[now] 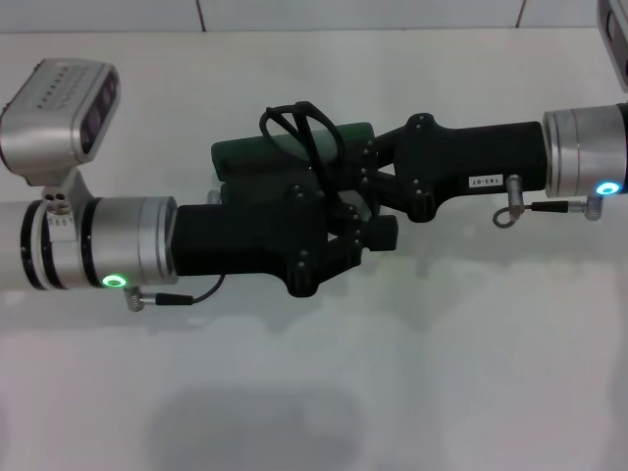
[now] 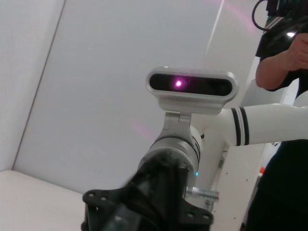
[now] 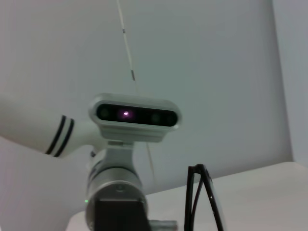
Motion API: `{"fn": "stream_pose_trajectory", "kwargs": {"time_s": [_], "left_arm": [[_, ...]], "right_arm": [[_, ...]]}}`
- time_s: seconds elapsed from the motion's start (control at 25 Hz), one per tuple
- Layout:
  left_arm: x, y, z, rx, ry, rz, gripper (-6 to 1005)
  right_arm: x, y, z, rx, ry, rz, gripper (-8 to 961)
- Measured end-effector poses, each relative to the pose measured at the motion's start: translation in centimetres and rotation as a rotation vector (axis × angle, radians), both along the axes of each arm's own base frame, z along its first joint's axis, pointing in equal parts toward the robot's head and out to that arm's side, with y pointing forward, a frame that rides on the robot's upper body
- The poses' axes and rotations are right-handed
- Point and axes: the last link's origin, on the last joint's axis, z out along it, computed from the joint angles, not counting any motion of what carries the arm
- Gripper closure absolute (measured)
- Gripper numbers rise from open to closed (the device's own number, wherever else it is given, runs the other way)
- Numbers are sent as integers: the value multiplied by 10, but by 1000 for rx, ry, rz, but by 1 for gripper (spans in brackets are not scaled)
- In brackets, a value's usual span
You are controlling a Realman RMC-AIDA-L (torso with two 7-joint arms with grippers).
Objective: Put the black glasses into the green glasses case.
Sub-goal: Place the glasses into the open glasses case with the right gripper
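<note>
The black glasses (image 1: 294, 126) stand folded and upright in the head view, just above the green glasses case (image 1: 245, 157). The case lies at the table's middle, and both grippers hide most of it. My right gripper (image 1: 345, 165) reaches in from the right and seems shut on the glasses, which also show close up in the right wrist view (image 3: 202, 202). My left gripper (image 1: 368, 234) reaches in from the left, in front of the case and under the right gripper. Its grip is hidden.
The white table (image 1: 392, 373) stretches in front of the arms. The left wrist view shows the right arm's wrist camera (image 2: 191, 85) and a person in black (image 2: 284, 62) standing behind it. A wall stands at the back.
</note>
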Motion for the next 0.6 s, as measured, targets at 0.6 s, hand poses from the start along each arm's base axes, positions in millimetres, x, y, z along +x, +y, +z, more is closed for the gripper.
{"fn": "stream_pose_trajectory", "kwargs": {"time_s": [0.6], "left_arm": [[-68,-21,18,42,147,171,1001]], "right_arm": [[-15,38,-4,224,-291,162,891]]}}
